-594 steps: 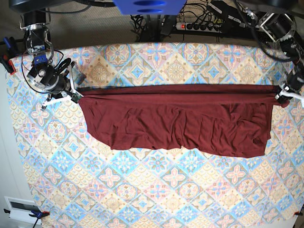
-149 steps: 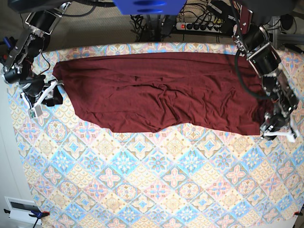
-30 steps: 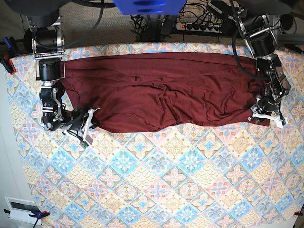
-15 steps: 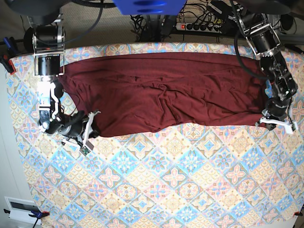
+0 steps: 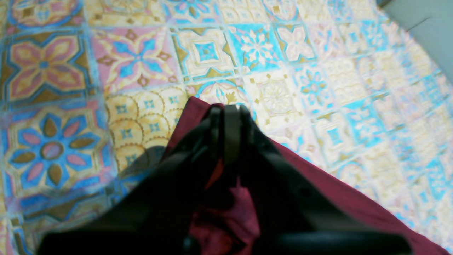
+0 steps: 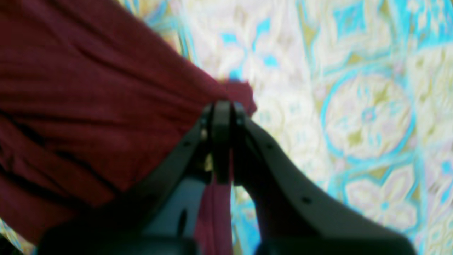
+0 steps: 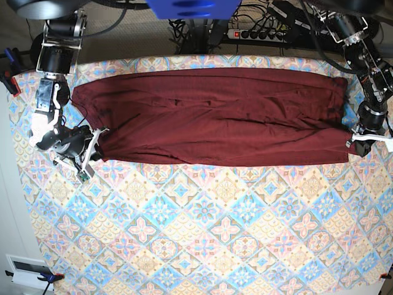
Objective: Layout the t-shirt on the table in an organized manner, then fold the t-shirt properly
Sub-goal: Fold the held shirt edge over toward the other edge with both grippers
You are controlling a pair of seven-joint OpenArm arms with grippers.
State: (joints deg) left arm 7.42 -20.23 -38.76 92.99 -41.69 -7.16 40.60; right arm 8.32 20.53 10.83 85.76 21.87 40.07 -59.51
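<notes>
Now: t-shirt (image 7: 215, 117) lies wide on table (image 7: 209, 246) | left gripper (image 5: 228, 113) and right gripper (image 6: 222, 113) each pinch 1 bottom corner | soft, light, floppy; hold corners, pull gently

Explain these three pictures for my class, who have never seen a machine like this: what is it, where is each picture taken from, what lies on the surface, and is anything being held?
The machine is a robot with two arms, each ending in a two-fingered pincer called a gripper. One picture, the base view, looks down from above on the whole table, which is covered in a pastel tile-patterned cloth. A dark maroon t-shirt lies stretched across it in a long band. The other two pictures come from small cameras on the robot's wrists, looking along the fingers. The left gripper is pinched shut on a corner of the t-shirt; in the base view it sits at the right end. The right gripper is shut on the opposite end, at the left in the base view. Both wrist pictures are somewhat blurred. A power strip lies behind the table.
</notes>
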